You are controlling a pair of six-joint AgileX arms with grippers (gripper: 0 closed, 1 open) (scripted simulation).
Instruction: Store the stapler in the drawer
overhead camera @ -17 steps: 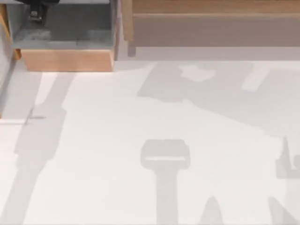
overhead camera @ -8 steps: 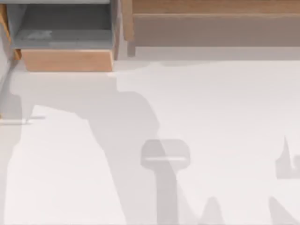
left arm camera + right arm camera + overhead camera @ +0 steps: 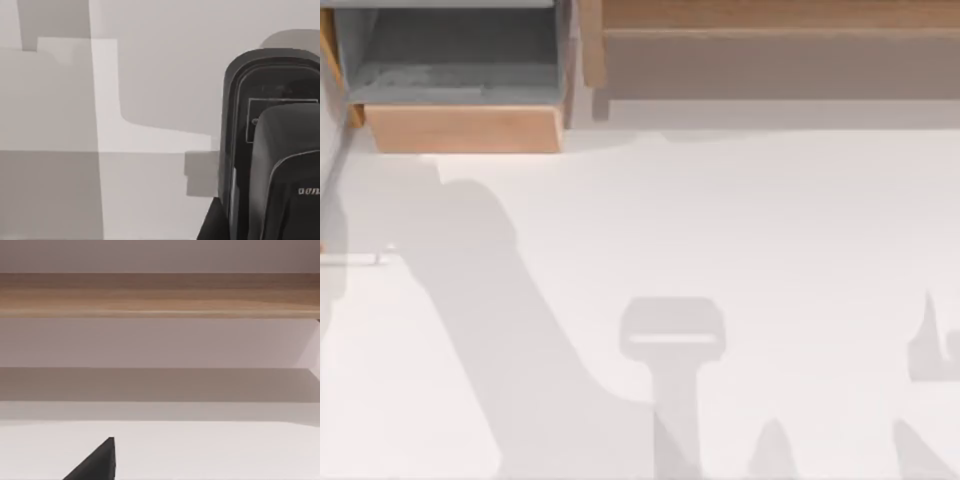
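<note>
Left tool [image 3: 212, 226]: a black wedge at the edge of the left wrist view, pressed up against a big rounded black housing [image 3: 280, 150]. Spread or pressed together: cannot tell. Below it is pale counter [image 3: 150, 75], crossed by hard-edged grey shadows.

Writing: small white letters low on the black housing, cut off by the frame edge. They cannot be read. No other labels or brand marks are legible anywhere.

Right tool [image 3: 97, 462]: one black tip in the right wrist view, low over the white counter. State: cannot tell. Straight ahead of this tool, across a bare stretch of counter, runs the long wooden unit [image 3: 160, 295], with a shaded recess beneath its plank.

Top view: the drawer [image 3: 465, 128] sits at the far left of the counter [image 3: 770, 250]. It is pulled out, tan front panel toward the camera, grey walls and floor exposed behind it. The long wooden unit [image 3: 770, 40] stands just to its right along the back edge.

Stapler: I cannot tell where it lies. The drawer's grey floor is shadowed, with only a pale smudge on it.

Long arm-shaped shadows fall across the counter.
</note>
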